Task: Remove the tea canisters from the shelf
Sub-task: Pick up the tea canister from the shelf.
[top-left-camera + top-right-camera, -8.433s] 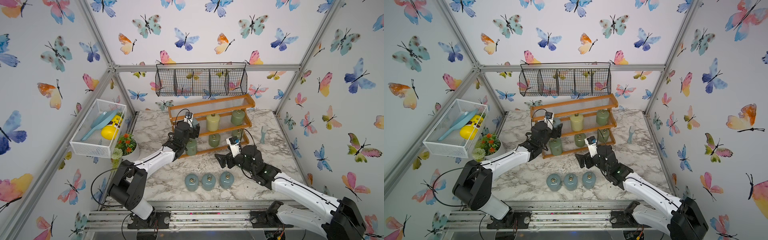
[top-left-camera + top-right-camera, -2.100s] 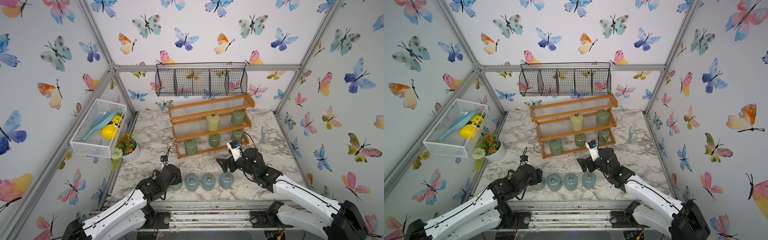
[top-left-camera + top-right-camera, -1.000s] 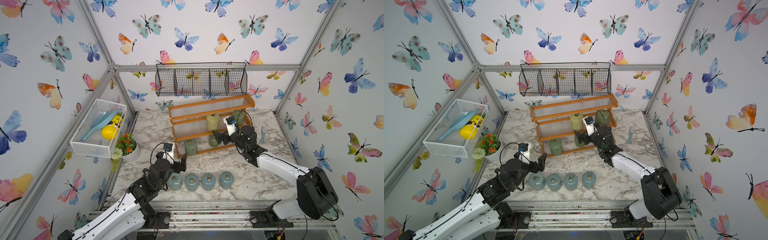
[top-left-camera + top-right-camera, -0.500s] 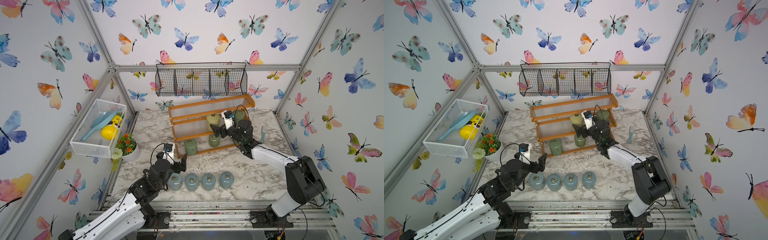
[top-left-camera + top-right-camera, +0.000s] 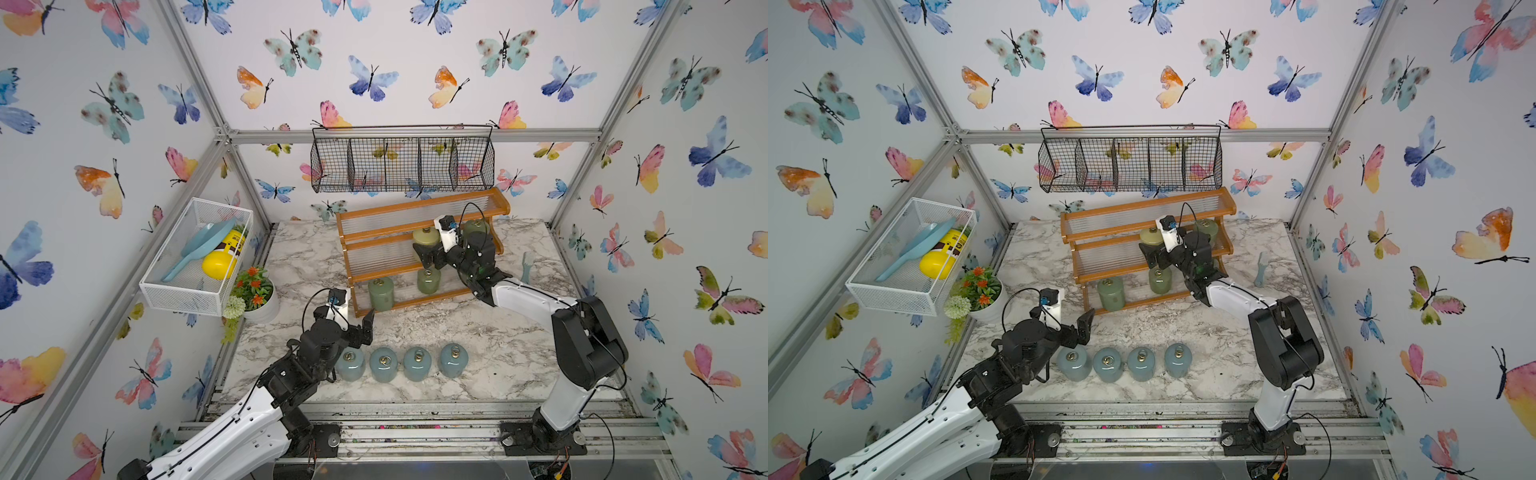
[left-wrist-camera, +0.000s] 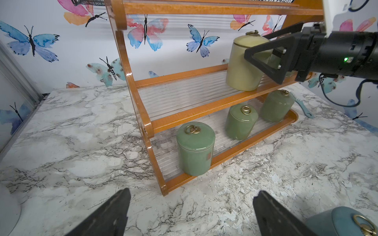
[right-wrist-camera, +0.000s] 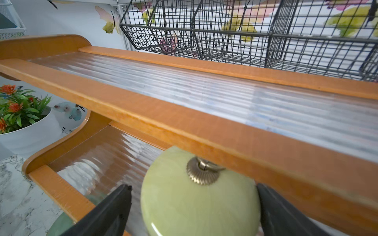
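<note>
The orange wooden shelf (image 5: pixel 415 208) stands at the back of the marble table. My right gripper (image 7: pixel 193 187) is open at the middle tier, its fingers either side of the pale yellow tea canister (image 7: pixel 196 204), which also shows in a top view (image 5: pixel 423 237). A green canister (image 5: pixel 476 227) shares that tier. On the bottom tier stand three green canisters (image 6: pixel 195 149) (image 6: pixel 240 121) (image 6: pixel 276 106). Several blue-grey canisters (image 5: pixel 383 365) form a row at the front. My left gripper (image 6: pixel 192 194) hovers open and empty before the shelf's left corner.
A black wire basket (image 5: pixel 403 160) hangs just above the shelf. A white mesh basket (image 5: pixel 195 257) on the left wall holds a yellow bottle and a blue scoop. A flower pot (image 5: pixel 255 291) stands at the left, and a pale blue comb (image 5: pixel 527 266) lies right of the shelf.
My right gripper has come from in front of the shelf to the middle tier and moved in, still open, around the pale yellow canister. The left arm has moved back from the shelf.
</note>
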Motion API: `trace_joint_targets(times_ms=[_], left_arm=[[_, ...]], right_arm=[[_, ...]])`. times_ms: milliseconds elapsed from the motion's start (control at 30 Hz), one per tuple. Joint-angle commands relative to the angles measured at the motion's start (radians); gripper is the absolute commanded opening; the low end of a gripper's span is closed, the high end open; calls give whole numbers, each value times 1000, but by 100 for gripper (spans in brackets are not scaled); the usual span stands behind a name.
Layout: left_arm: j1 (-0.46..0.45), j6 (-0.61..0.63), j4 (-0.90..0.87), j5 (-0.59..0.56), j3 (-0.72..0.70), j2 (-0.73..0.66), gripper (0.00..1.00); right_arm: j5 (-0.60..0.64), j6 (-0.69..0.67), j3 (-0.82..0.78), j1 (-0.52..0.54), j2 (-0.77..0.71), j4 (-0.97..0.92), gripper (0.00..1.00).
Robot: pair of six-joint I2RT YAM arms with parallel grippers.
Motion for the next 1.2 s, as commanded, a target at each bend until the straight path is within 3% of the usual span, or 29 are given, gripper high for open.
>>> trace_joint_targets(times_ms=[0,400,633,867,1167], left_arm=[[7,7,24,5,-8,-14,98],[8,4,22,3,-17,-29,98],[11,-5,12,-4,-25,-48,98],[11,-13,8,-13,-36,-76,98],[10,-14,8,-12,-44,-86,98]], right_arm=[[-29,8,44,-6,31,17,100],[-34,6,117,-14,101,-4,100],[-51,-1,123,-15,94,-23,91],[-62,-18,93,-16,42,-51,82],[-71,-34,35,-15,-86,-120,79]])
